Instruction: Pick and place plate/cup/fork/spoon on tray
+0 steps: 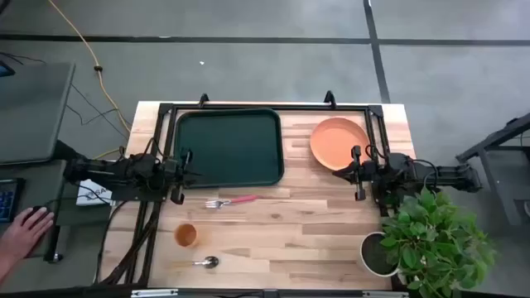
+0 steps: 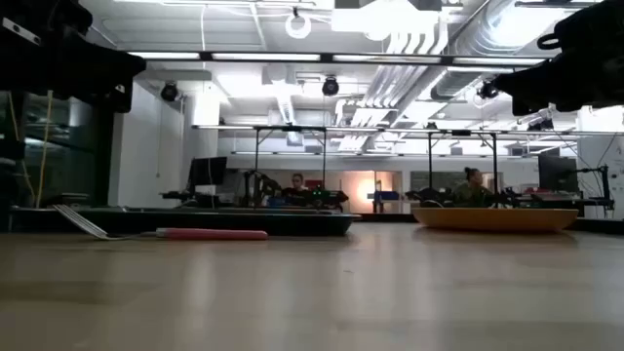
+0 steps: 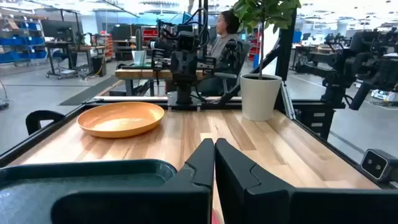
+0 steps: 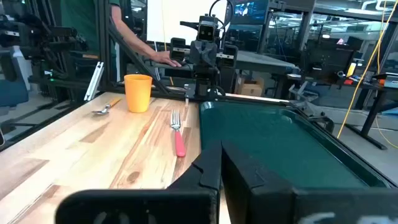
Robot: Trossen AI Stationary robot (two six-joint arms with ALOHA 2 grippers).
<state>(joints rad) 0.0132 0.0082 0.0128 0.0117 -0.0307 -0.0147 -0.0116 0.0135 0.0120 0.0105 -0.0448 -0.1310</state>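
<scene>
The dark green tray (image 1: 229, 147) lies at the table's far left with nothing on it. The orange plate (image 1: 339, 141) lies flat at the far right. The pink-handled fork (image 1: 233, 201) lies flat near the tray's near edge. The orange cup (image 1: 185, 236) stands upright at the near left, and the spoon (image 1: 206, 262) lies flat nearer still. My left gripper (image 3: 214, 163) is shut and empty at the tray's left edge. My right gripper (image 4: 221, 167) is shut and empty beside the plate's near right rim.
A potted plant (image 1: 426, 238) in a white pot stands at the near right corner. A black frame (image 1: 265, 106) runs along the table's far edge and sides. A person's hand (image 1: 23, 232) rests on a mouse off the table's left.
</scene>
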